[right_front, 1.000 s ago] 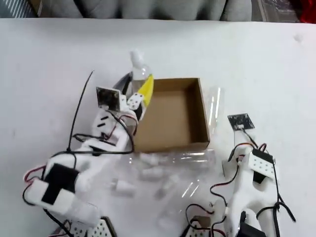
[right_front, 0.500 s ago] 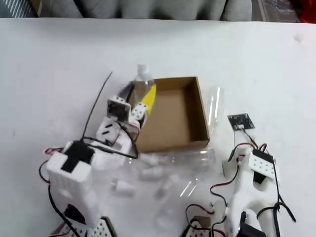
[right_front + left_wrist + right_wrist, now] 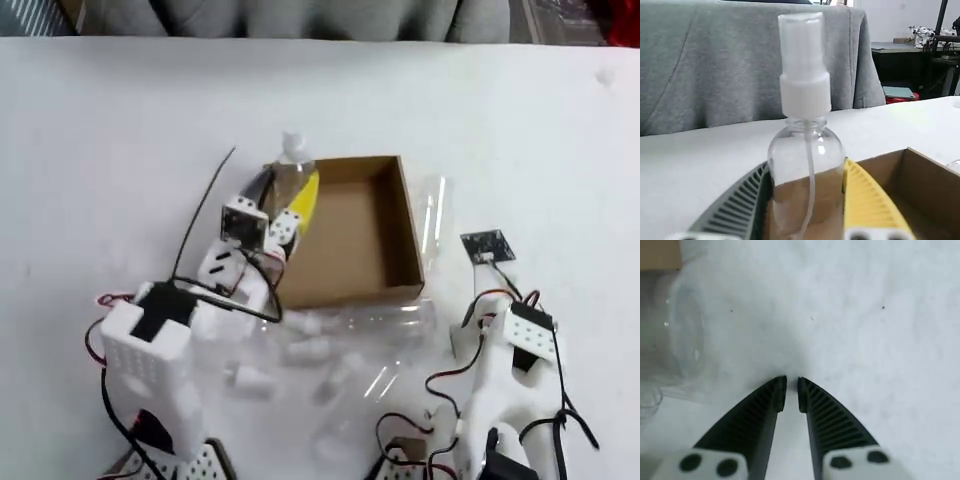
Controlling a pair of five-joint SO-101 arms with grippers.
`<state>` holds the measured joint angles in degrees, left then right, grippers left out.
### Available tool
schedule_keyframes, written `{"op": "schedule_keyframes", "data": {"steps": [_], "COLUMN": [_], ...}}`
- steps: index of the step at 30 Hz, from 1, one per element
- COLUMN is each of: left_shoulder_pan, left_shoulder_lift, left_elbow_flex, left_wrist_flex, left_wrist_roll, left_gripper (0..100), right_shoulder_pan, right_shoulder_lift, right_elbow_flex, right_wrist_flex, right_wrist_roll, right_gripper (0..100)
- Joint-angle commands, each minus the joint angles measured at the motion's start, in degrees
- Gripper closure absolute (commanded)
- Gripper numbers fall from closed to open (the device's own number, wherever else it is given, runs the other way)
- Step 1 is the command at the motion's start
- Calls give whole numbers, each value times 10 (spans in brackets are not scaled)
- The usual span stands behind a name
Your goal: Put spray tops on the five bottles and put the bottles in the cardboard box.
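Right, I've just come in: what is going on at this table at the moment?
The left gripper holds a clear plastic bottle upright, its white spray top already on, at a corner of the open brown cardboard box. The right gripper is shut and empty above the white table. More clear bottles and small white parts, likely spray tops, lie beside the box.
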<state>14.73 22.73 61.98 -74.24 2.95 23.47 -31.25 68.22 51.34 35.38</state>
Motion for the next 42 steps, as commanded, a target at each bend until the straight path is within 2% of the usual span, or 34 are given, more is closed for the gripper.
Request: {"op": "schedule_keyframes", "data": {"steps": [1,16,22,34,42], "left_shoulder_pan": [0,-14,-19,-25,-27], "left_shoulder_lift": [-7,-8,-9,-83,-87], "left_elbow_flex": [-22,-21,-23,27,31], "left_wrist_flex": [4,20,70,71,72], "left_wrist_roll": [-1,18,23,25,25], "left_gripper": [871,866,731,726,727], "right_shoulder_pan": [3,3,3,3,3], "right_shoulder_lift": [0,0,0,1,1], "right_elbow_flex": [-7,-7,-7,-7,-6], "right_wrist_flex": [0,-1,-1,-1,-1], "right_wrist_roll": [7,7,8,8,8], "right_gripper": [981,981,981,981,981]}}
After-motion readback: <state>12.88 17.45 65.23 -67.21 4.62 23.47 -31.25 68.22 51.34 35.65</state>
